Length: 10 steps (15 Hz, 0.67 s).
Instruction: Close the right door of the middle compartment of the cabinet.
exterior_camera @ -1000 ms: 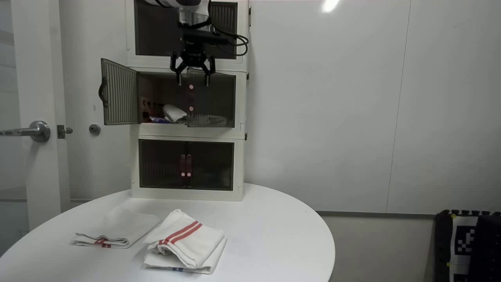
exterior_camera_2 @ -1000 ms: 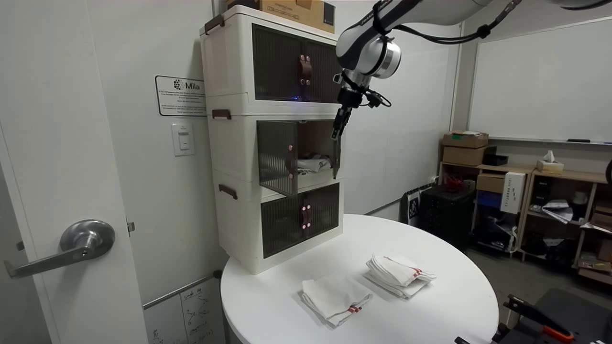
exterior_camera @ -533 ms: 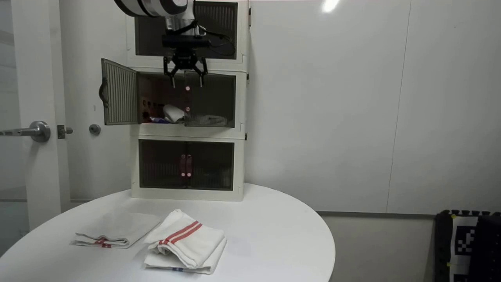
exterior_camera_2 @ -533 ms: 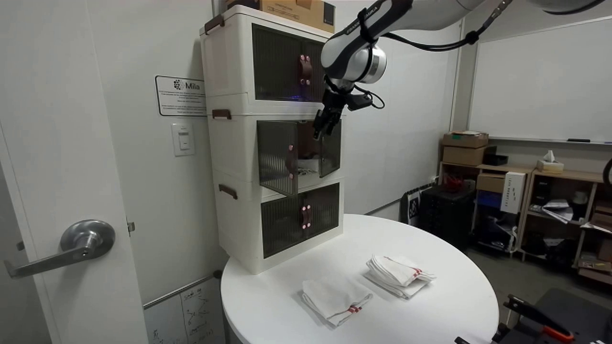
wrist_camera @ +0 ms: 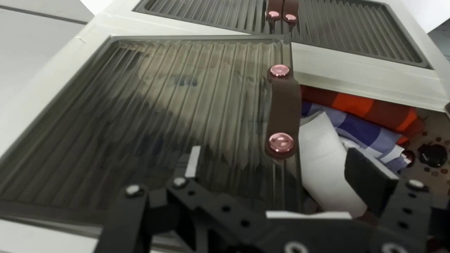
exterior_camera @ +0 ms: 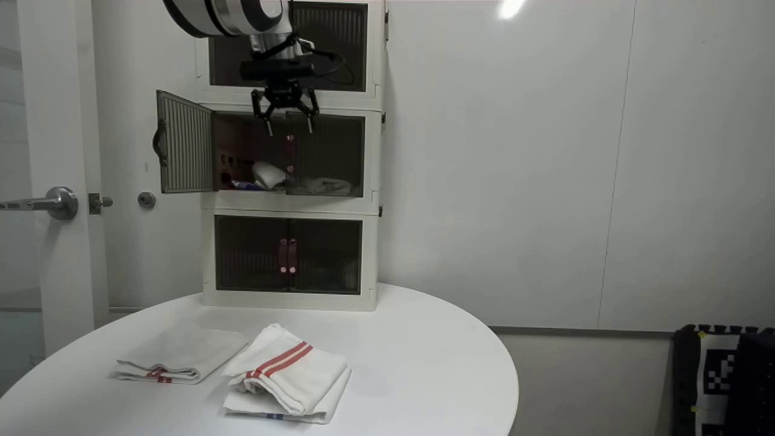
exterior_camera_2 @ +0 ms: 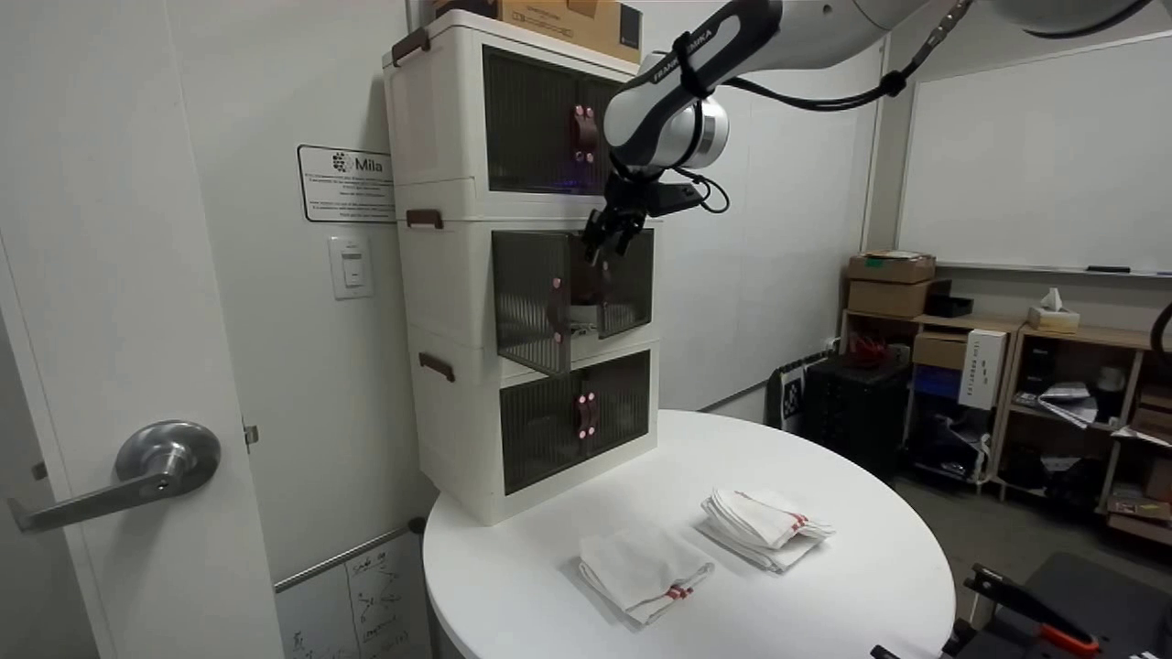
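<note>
The right door (exterior_camera: 330, 154) of the middle compartment is dark ribbed glass with a brown strap handle (wrist_camera: 284, 105). It stands nearly flush with the cabinet (exterior_camera: 370, 157), its free edge still slightly out from the frame. It also shows in an exterior view (exterior_camera_2: 632, 284) and in the wrist view (wrist_camera: 197, 105). My gripper (exterior_camera: 290, 129) is open and empty in front of the door's upper free edge. In the wrist view, one finger (wrist_camera: 192, 161) is over the door and the other (wrist_camera: 369, 179) over the open left half. I cannot tell whether it touches the door.
The left door (exterior_camera: 184, 145) of the middle compartment is wide open, and in an exterior view (exterior_camera_2: 529, 297) it projects near the gripper. Cloths (wrist_camera: 327, 158) lie inside. The lower doors (exterior_camera: 324, 257) are shut. Folded towels (exterior_camera: 290, 369) lie on the round table (exterior_camera: 424, 363).
The arm and gripper have moved left in both exterior views. The right door has swung inward from standing further out. The left door has not moved.
</note>
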### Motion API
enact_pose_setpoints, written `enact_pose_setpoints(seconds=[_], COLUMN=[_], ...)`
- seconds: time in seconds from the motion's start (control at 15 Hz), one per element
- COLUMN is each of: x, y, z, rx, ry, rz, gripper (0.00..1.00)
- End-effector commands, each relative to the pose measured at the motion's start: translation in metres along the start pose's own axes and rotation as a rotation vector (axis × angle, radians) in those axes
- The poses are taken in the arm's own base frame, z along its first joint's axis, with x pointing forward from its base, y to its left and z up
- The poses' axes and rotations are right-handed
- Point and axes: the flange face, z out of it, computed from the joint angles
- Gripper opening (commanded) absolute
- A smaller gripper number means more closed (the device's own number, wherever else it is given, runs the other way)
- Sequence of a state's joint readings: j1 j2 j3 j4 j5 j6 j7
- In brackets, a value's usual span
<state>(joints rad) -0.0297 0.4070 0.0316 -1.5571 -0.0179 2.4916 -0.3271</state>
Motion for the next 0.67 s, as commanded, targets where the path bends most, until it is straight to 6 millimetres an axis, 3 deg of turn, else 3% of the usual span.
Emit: enact_pose_setpoints(seconds=[0.0,0.6], x=[0.012,0.023], y=[0.0,-0.003], z=[0.005,0.021], rx=[-0.036,-0.029], ry=[0.03,0.046], rz=[0.03,0.028], gripper=[1.0,1.0])
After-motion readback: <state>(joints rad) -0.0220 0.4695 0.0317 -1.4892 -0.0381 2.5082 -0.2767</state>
